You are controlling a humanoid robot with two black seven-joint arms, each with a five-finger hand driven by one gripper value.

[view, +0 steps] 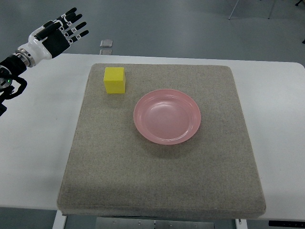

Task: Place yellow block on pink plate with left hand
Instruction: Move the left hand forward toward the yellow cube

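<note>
**Left hand raised and empty, block not yet picked up**

The robot's left hand (59,32), black-fingered with a white wrist shell, is at the upper left of the top view, its arm coming in from the left edge. The fingers are spread and extended, and they hold nothing. It hovers beyond the far left corner of the white table (33,143), well apart from everything on the work surface. The right arm does not show.

The small yellow cube-shaped block (115,79) sits upright on the grey felt-like square mat (162,181), near the mat's far left corner. The round pink plastic plate (167,116) lies near the middle of the mat, to the right of the block and nearer the camera; the two are close but not touching. The plate is bare.

As things lie, nothing of the task looks done: the block is ungrasped and off the plate. What is left appears to be all of it: bringing the hand over to the block, closing on it, lifting, carrying it the short way to the plate, and releasing it there.

A small grey object (106,44) lies beyond the table's far edge; what it is cannot be told.
</note>
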